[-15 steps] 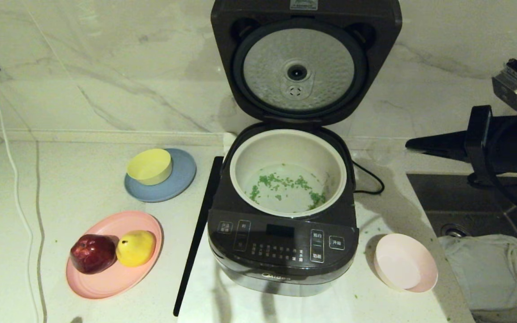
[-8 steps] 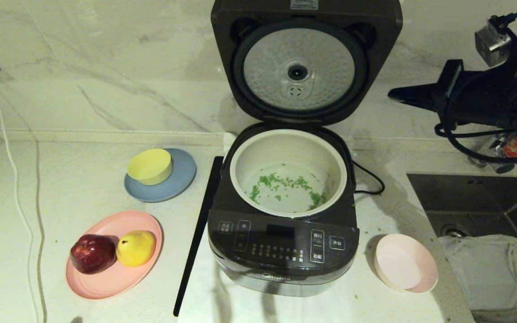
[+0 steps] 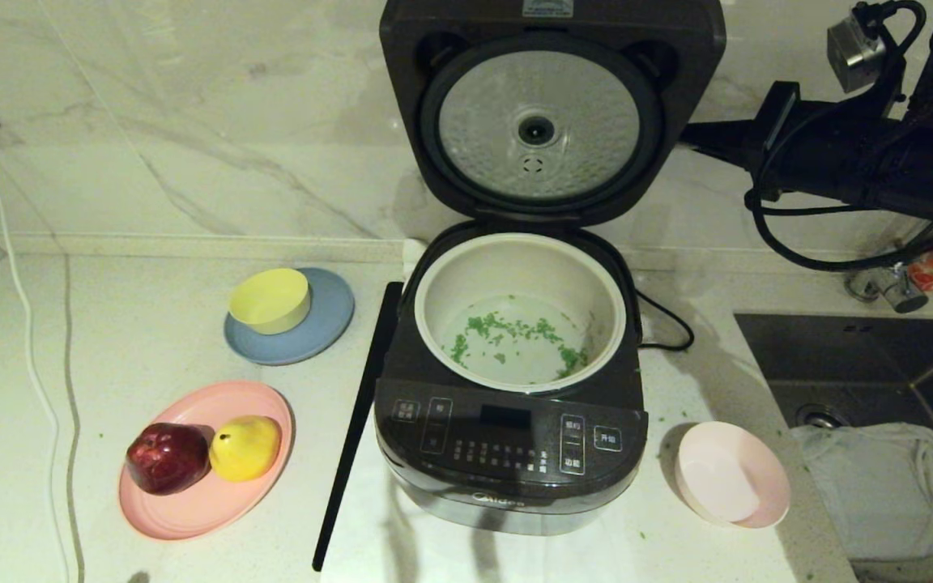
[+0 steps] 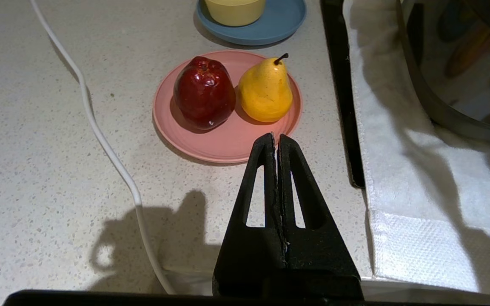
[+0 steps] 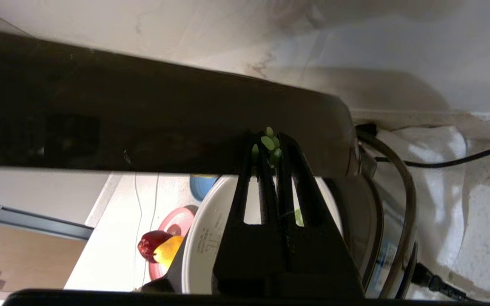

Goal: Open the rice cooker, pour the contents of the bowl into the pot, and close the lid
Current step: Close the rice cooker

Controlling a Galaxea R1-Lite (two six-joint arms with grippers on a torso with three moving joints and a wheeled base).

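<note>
The rice cooker (image 3: 511, 453) stands open in the middle of the counter, its lid (image 3: 551, 121) upright against the wall with the silver disc facing me. Green contents (image 3: 515, 332) lie scattered on the bottom of the cream pot (image 3: 428, 312). To the cooker's right the pink bowl (image 3: 730, 474) sits upright on the counter, nothing in it. My right gripper (image 3: 689, 136) is shut, held level, its tip at the lid's right edge. In the right wrist view, a few green bits cling between that gripper's (image 5: 269, 142) tips. My left gripper (image 4: 275, 138) is shut over the counter near the pink plate.
A yellow bowl (image 3: 270, 300) sits on a blue plate, and a pink plate (image 3: 191, 502) holds an apple and a pear, both left of the cooker. A black strip (image 3: 353, 429) lies along the cooker's left side. A sink (image 3: 863, 364) with a cloth (image 3: 888, 486) is at right.
My right arm has risen and swung left, from over the sink up to the lid's right edge. The cooker, the bowl and the left arm have not moved.
</note>
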